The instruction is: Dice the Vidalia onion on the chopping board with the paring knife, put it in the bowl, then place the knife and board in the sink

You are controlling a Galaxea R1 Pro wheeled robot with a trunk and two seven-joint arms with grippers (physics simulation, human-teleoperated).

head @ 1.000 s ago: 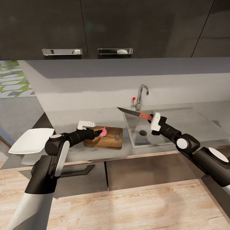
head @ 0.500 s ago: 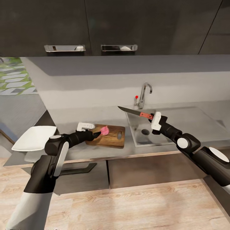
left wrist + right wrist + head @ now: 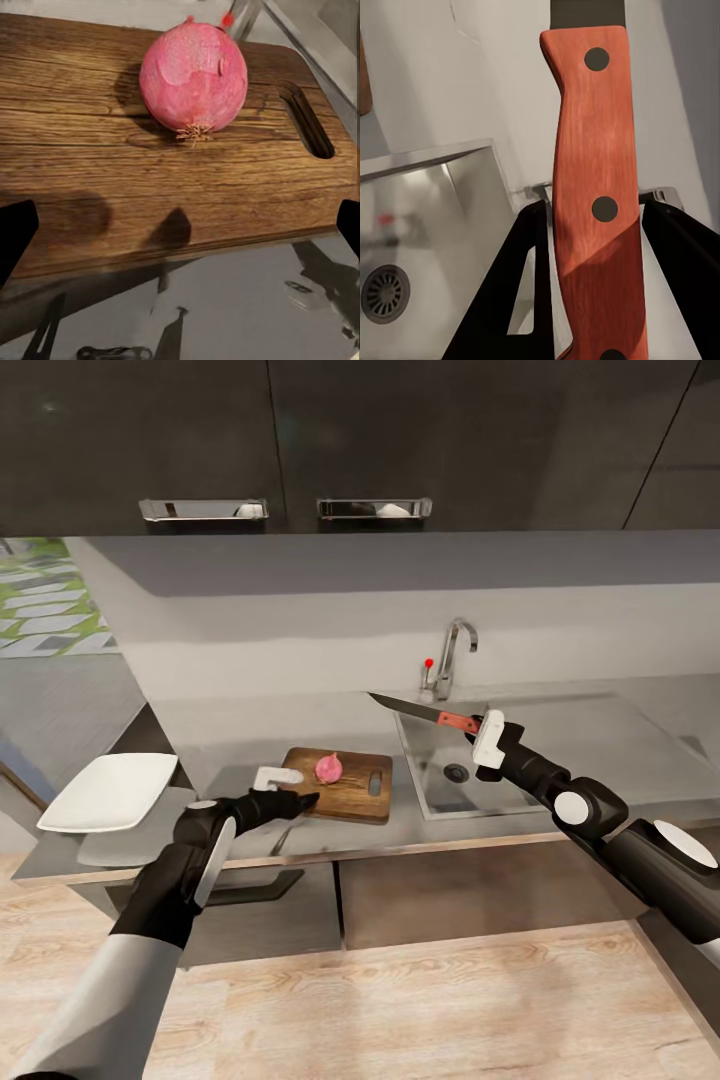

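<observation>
The pinkish Vidalia onion (image 3: 328, 767) (image 3: 193, 75) rests free on the dark wooden chopping board (image 3: 345, 792) (image 3: 112, 165), left of the sink (image 3: 530, 745). My left gripper (image 3: 300, 798) (image 3: 181, 229) hovers open at the board's near edge, a short way from the onion, with nothing between its fingers. My right gripper (image 3: 480, 732) (image 3: 596, 292) is shut on the reddish handle of the paring knife (image 3: 425, 714) (image 3: 596, 202), held above the sink with its dark blade pointing left. The white bowl (image 3: 110, 790) sits at the far left end of the countertop (image 3: 250, 725).
A chrome faucet (image 3: 452, 652) with a red knob stands behind the sink, whose drain (image 3: 456, 771) shows in the basin. Dark upper cabinets hang above the counter. Dark cabinet fronts and a wooden floor lie below the steel front edge.
My left gripper has let go of the onion and drawn back towards the counter's front edge, leaving it on the board. The right arm with the knife has stayed put.
</observation>
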